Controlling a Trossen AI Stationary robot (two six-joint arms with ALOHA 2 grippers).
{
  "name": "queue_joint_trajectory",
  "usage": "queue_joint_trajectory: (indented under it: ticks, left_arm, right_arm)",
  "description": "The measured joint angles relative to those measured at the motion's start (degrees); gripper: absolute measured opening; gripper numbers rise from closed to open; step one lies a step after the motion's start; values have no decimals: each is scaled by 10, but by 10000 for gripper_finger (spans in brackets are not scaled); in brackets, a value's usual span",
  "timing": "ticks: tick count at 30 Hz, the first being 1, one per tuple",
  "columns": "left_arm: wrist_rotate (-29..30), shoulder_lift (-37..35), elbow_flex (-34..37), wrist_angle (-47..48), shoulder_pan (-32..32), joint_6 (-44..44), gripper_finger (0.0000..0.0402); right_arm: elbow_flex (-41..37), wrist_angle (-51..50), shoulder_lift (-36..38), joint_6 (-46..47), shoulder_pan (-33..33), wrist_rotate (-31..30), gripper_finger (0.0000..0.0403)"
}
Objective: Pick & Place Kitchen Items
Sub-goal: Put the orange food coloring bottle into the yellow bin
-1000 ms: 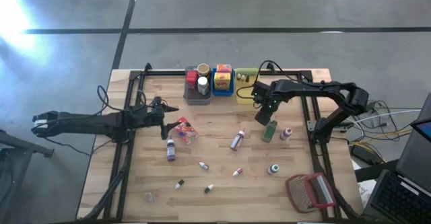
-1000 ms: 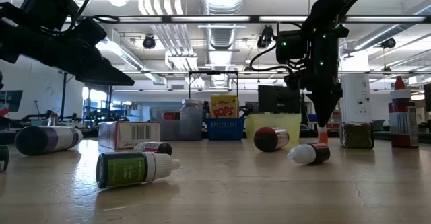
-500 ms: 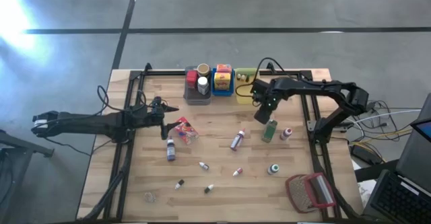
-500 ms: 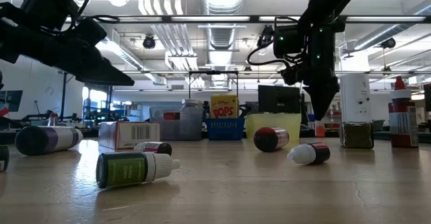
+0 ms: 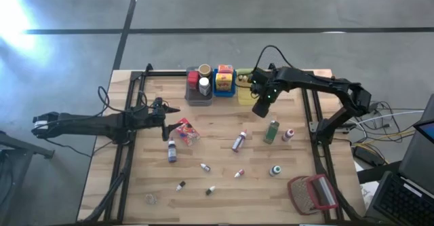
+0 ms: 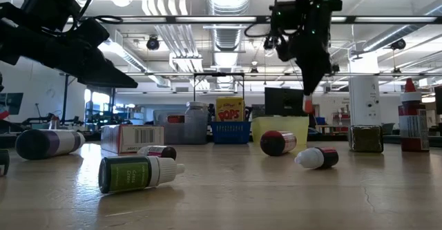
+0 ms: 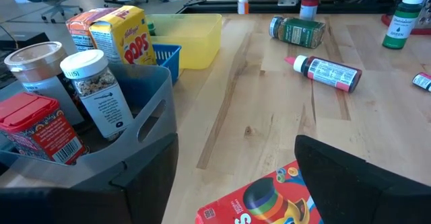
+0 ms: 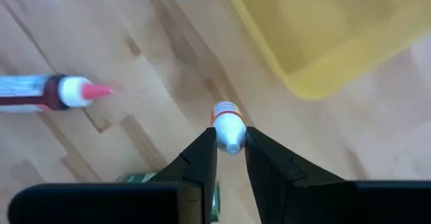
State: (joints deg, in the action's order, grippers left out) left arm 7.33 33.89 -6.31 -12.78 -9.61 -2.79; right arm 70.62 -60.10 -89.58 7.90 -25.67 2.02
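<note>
My right gripper [image 5: 260, 109] hangs above the table just in front of the yellow bin [image 5: 245, 94], shut on a tiny white-and-orange bottle [image 8: 225, 113]. The bottle shows below the fingers in the low view [image 6: 307, 106]. My left gripper [image 5: 166, 128] waits open at the table's left, its fingers raised above the table near a red packet [image 7: 269, 200] that lies flat. More kitchen items lie on the wood. Among them are a green bottle on its side [image 5: 272, 132], a pink-tipped bottle [image 5: 238, 142], a dark bottle [image 5: 171, 151] and several tiny dropper bottles [image 5: 205, 166]. My right gripper pinches the bottle's white end [image 8: 229, 140] between its two fingertips. The fingers come from above and point down. The bottle hangs below them with its orange end [image 8: 225, 108] down, lifted clear of the table.
A grey bin [image 5: 199, 90] with jars and a blue bin [image 5: 224, 82] with boxes stand beside the yellow bin along the far edge. A red-framed mesh object [image 5: 313, 192] lies at the near right corner. Bare wood lies between the scattered items.
My right gripper has risen from the table beside the green bottle. It has gone toward the far edge and the yellow bin, still shut on the small bottle, which is now lifted clear.
</note>
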Motion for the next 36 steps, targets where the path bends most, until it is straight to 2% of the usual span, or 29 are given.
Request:
queue_joint_trajectory:
  ticks: [7,12,17,26,36]
  left_arm:
    - [0,0,0,0,0,0,301]
    - [0,0,0,0,0,0,302]
    - [0,0,0,0,0,0,301]
    - [0,0,0,1,0,0,301]
    - [0,0,0,0,0,0,302]
  right_arm:
    - [78,-10,-2,-69,-16,0,55]
    - [111,-13,-13,-101,-49,0,62]
    - [135,-13,-47,-122,-89,0,68]
    - [176,-8,-141,-157,-138,-1,54]
    - [180,37,-179,-156,-173,-2,65]
